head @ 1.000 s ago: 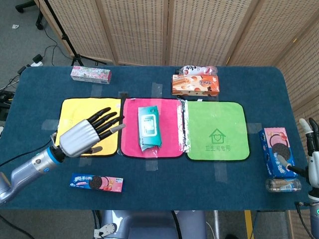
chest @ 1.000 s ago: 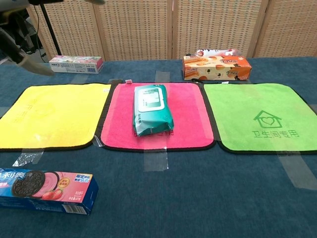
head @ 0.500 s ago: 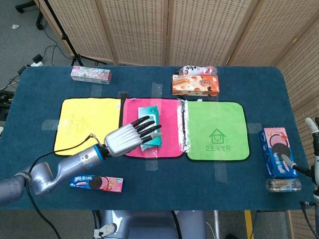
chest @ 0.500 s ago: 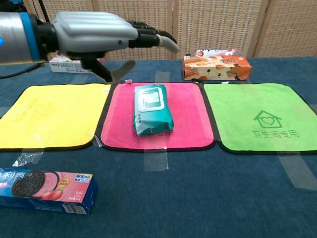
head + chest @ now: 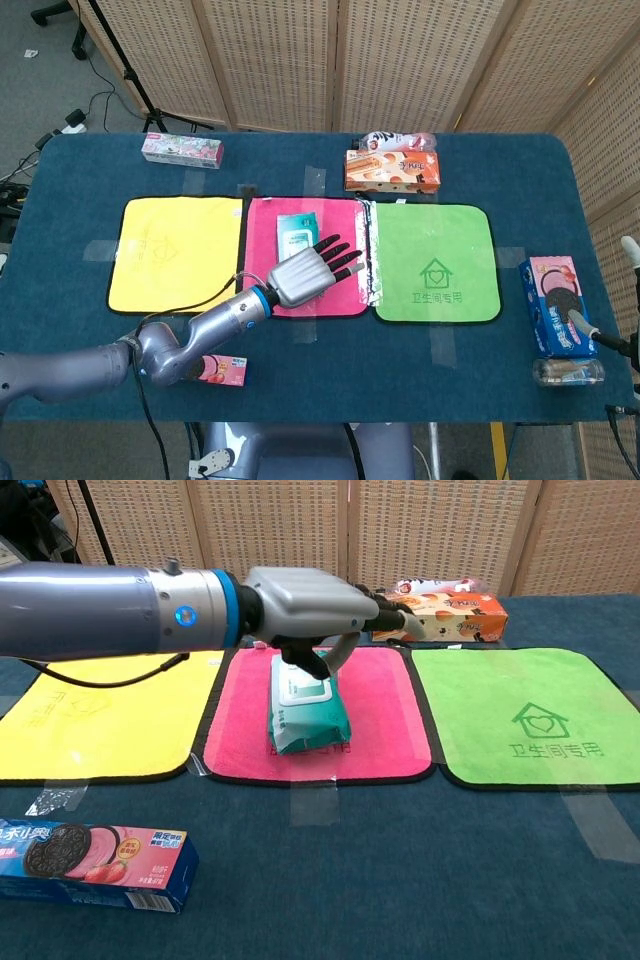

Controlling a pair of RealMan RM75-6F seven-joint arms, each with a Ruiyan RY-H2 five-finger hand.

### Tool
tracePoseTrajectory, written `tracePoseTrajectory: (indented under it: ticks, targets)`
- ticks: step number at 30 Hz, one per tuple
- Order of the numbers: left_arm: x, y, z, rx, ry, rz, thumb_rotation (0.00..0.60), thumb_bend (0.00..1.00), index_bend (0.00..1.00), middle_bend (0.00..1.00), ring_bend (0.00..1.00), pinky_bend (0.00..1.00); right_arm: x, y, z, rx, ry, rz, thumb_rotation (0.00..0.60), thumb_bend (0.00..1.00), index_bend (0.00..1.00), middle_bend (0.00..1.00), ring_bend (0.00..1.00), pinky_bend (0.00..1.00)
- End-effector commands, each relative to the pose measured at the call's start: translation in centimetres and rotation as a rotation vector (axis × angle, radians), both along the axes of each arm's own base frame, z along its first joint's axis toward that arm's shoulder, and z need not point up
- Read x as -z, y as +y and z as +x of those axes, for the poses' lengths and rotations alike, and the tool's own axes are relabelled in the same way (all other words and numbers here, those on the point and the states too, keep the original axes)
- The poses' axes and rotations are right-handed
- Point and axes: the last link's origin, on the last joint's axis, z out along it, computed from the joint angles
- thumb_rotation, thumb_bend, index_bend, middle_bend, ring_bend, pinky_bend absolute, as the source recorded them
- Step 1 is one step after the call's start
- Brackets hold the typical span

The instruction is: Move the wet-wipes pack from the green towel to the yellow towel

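Left hand open, fingers spread, hovering over wet-wipes pack; pack lies on pink towel, not the green towel; reach step, no grip yet; next: lower, close on pack, carry left to yellow towel.

woven wicker screens behind — grey floor, cables.

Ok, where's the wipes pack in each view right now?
Head view: wipes pack lies on the pink towel, centre of the picture, its near part hidden under the left hand.
Chest view: wipes pack sits centre-left on the pink towel, with the left hand just above its far end.
Shared landmark: the orange box beyond the towels.
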Motion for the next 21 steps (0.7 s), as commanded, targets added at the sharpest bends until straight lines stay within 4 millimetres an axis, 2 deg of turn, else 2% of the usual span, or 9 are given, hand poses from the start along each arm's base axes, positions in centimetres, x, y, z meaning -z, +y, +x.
tracePoseTrajectory:
  ticks: [1, 3, 7, 11, 15, 21]
  targets:
    - [2.6, 0.8, 1.0, -0.035, 0.034, -0.009, 0.6, 1.0, 0.0, 0.0, 0.0, 0.0, -0.1, -0.1, -0.1, 0.003, -0.005, -0.007, 0.6, 0.0, 0.0, 0.0, 0.0, 0.0]
    - [3.7, 1.0, 1.3, -0.04, 0.043, 0.0, 0.6, 1.0, 0.0, 0.0, 0.0, 0.0, -0.3, -0.2, -0.4, 0.013, -0.008, -0.019, 0.6, 0.0, 0.0, 0.0, 0.0, 0.0]
    - [4.4, 1.2, 1.3, -0.035, 0.056, 0.018, 0.6, 1.0, 0.06, 0.0, 0.0, 0.02, -0.5, -0.3, -0.6, 0.02, -0.016, -0.031, 0.6, 0.0, 0.0, 0.0, 0.0, 0.0]
    - [4.8, 1.3, 0.7, -0.043, 0.077, 0.027, 0.6, 1.0, 0.2, 0.02, 0.04, 0.11, -0.6, -0.4, -0.8, 0.029, -0.016, -0.033, 0.6, 0.0, 0.0, 0.0, 0.0, 0.0]
    - [5.3, 1.4, 0.3, -0.052, 0.09, 0.035, 0.6, 1.0, 0.31, 0.1, 0.11, 0.15, -0.5, -0.5, -1.0, 0.035, -0.016, -0.028, 0.6, 0.0, 0.0, 0.0, 0.0, 0.0]
    - [5.8, 1.7, -0.3, -0.063, 0.112, 0.058, 0.6, 1.0, 0.35, 0.14, 0.16, 0.21, -0.7, -0.5, -1.1, 0.04, -0.022, -0.034, 0.6, 0.0, 0.0, 0.0, 0.0, 0.0]
